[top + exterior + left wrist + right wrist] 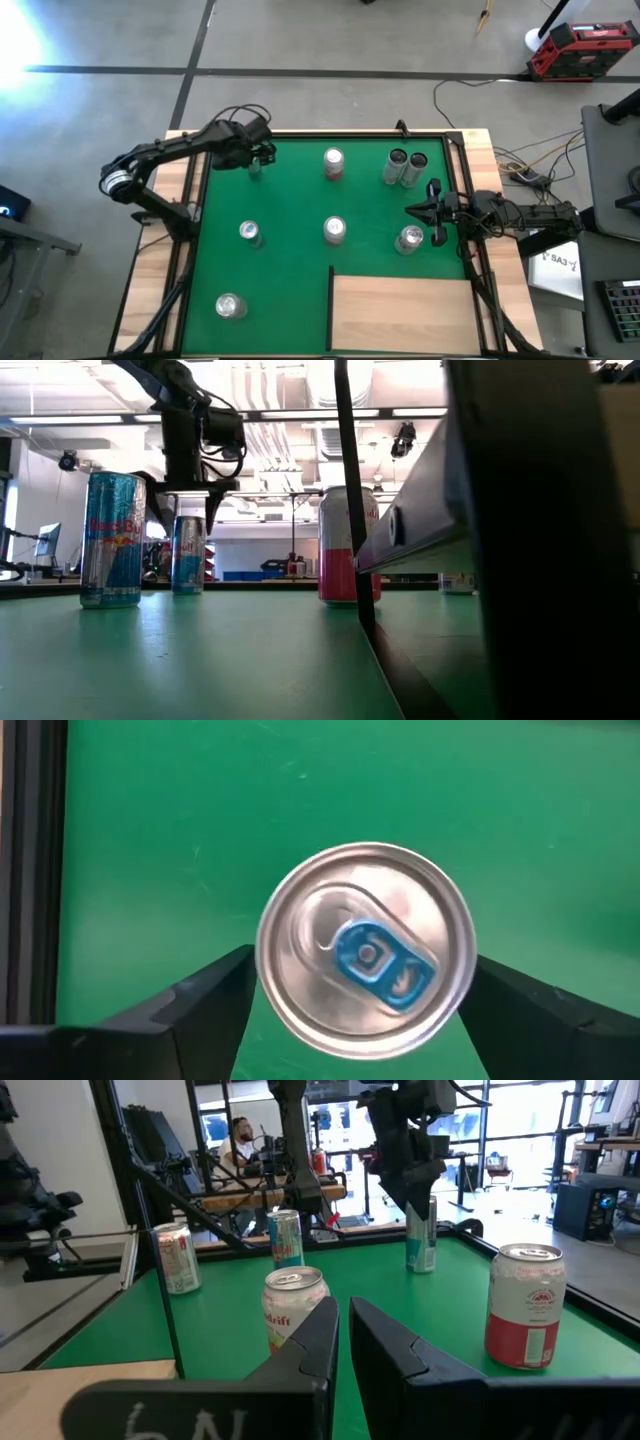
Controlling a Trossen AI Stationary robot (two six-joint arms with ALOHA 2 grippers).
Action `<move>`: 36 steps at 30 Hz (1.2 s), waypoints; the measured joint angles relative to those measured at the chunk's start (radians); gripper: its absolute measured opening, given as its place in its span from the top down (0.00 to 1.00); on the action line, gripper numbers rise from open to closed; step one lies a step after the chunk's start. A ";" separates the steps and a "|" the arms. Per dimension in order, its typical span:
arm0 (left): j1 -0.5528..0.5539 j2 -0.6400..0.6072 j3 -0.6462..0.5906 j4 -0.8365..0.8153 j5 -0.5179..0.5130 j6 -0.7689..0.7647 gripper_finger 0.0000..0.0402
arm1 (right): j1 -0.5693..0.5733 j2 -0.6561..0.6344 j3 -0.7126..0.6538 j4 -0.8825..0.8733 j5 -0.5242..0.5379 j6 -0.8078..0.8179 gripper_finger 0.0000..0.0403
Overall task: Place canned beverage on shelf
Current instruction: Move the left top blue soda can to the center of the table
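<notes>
Now I have the left pincer (360,1020) poised directly above the blue-tabbed can (365,958) at the far left corner of the desk (290,200), fingers spread wide either side of its rim, gripping nothing yet. Can stands upright, long axis vertical, lid facing up; next I judge a straight descent, then closing. Right pincer (343,1330) waits shut beside the shelf (400,315), well apart.
</notes>
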 joint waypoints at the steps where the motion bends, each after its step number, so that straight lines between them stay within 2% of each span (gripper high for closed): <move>1: 0.004 0.000 0.000 0.001 -0.001 0.008 0.25 | 0.000 0.000 0.000 0.000 0.000 -0.001 0.94; 13: 0.023 -0.001 -0.011 0.024 -0.011 0.065 0.48 | 0.000 0.000 0.000 0.000 0.000 -0.001 0.94; 24: 0.000 0.001 0.010 0.004 0.010 0.049 0.45 | 0.000 0.000 0.000 0.000 0.000 0.000 0.94; 36: -0.163 0.009 0.088 -0.039 0.014 -0.036 0.46 | 0.000 0.000 0.000 0.000 0.000 0.000 0.94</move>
